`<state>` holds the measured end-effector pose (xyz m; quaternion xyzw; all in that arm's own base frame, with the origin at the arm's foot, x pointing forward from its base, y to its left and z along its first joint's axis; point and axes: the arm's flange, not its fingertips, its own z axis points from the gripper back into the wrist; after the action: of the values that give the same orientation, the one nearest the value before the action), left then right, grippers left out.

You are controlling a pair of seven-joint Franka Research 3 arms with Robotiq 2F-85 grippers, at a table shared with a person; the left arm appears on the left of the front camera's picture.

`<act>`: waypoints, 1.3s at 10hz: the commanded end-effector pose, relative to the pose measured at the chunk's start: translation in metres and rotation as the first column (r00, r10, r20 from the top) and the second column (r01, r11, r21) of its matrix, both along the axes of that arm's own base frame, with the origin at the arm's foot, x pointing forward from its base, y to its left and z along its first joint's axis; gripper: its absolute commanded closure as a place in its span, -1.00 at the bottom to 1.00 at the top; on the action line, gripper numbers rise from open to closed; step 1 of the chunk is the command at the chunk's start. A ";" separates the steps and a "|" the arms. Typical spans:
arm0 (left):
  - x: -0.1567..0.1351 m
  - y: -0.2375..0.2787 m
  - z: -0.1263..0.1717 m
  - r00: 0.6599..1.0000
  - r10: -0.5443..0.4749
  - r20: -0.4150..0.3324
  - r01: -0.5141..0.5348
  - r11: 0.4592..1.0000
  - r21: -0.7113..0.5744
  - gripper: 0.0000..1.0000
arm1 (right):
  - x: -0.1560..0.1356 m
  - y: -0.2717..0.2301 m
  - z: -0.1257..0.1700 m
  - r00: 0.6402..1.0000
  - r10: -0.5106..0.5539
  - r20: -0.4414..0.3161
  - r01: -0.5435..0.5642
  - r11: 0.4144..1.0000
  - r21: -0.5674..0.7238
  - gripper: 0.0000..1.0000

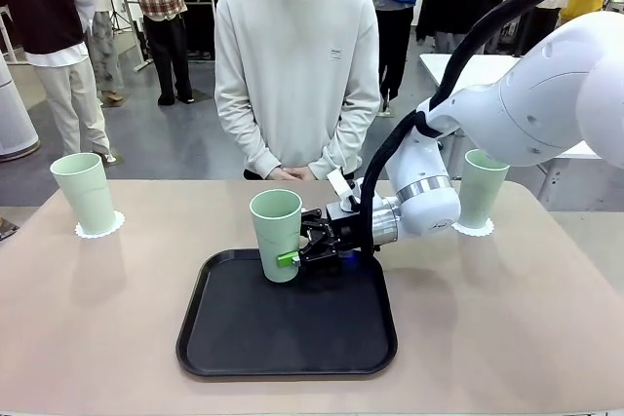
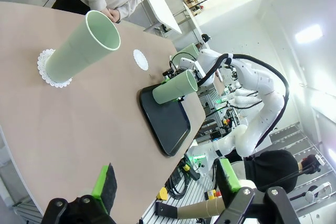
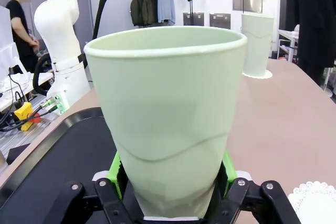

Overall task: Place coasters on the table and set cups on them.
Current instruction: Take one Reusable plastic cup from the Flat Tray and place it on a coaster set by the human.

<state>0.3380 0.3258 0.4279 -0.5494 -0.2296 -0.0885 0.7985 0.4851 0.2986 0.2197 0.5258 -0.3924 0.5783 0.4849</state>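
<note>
Cup point(image 1: 276, 233) clamped low in right gripper point(image 1: 292, 256) over tray point(image 1: 234, 343), bound for bare coaster point(image 2: 140, 59); left gripper point(image 2: 165, 183) jaws wide, idle.

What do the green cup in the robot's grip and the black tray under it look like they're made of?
The cup looks like matte plastic: smooth pale mint wall, thin rim, soft sheen. The tray is probably plastic too, matte black with a raised rounded rim; coated metal can't be ruled out.
</note>
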 end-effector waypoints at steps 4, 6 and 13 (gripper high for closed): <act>-0.002 0.001 0.003 1.000 -0.003 0.004 0.003 1.000 -0.006 -1.00 | -0.005 0.001 0.039 0.999 -0.046 -0.009 0.046 0.999 -0.011 0.38; -0.002 0.001 0.003 1.000 -0.003 0.004 0.003 1.000 -0.006 -1.00 | -0.010 0.003 0.089 0.996 -0.083 0.039 0.083 0.997 0.009 0.38; -0.002 0.001 0.003 1.000 -0.003 0.004 0.003 1.000 -0.006 -1.00 | 0.006 0.001 0.136 0.993 -0.095 0.070 0.094 0.995 0.027 0.38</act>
<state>0.3381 0.3258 0.4278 -0.5494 -0.2296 -0.0885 0.7985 0.4919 0.2984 0.3571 0.4866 -0.4407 0.5653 0.4994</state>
